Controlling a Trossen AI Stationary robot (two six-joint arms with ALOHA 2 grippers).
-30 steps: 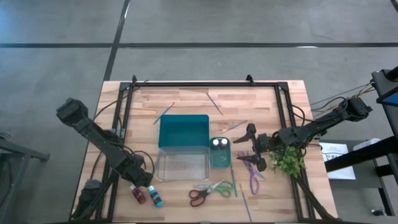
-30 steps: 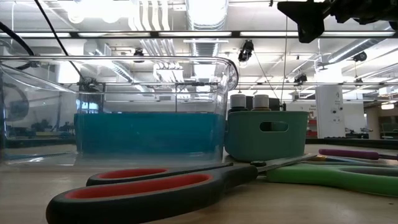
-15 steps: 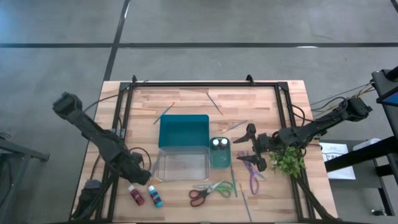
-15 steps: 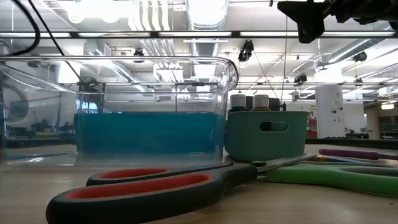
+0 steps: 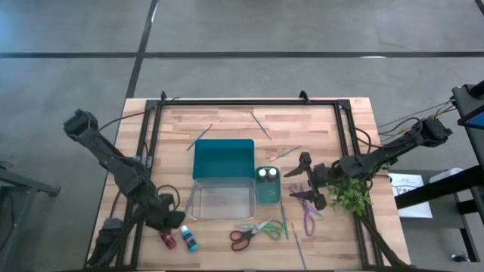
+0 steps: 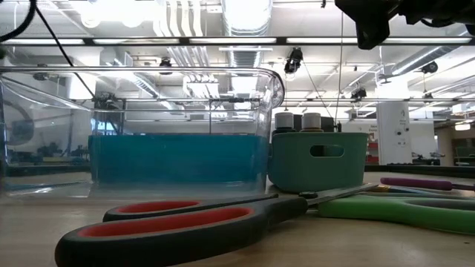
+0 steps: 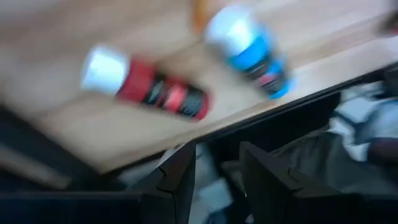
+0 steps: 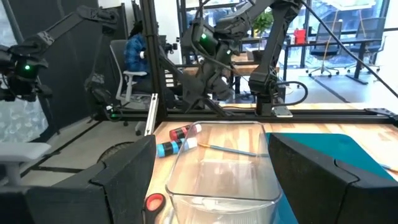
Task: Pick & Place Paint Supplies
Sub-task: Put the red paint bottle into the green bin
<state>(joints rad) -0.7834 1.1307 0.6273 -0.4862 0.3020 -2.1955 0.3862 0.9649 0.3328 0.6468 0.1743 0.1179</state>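
High view: left gripper (image 5: 172, 221) above red bottle (image 5: 168, 239); fingers parted.

From overhead we look straight down on the whole table (image 5: 227, 121). At tabletop height we face across the red-green scissors (image 6: 185, 219) close by. Our left wrist view sits near the red bottle (image 7: 149, 87); our right wrist view shares it from farther off.

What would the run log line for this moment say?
left gripper: empty, above red bottle and blue bottle | right gripper: open, over purple scissors | teal cup: two bottles inside
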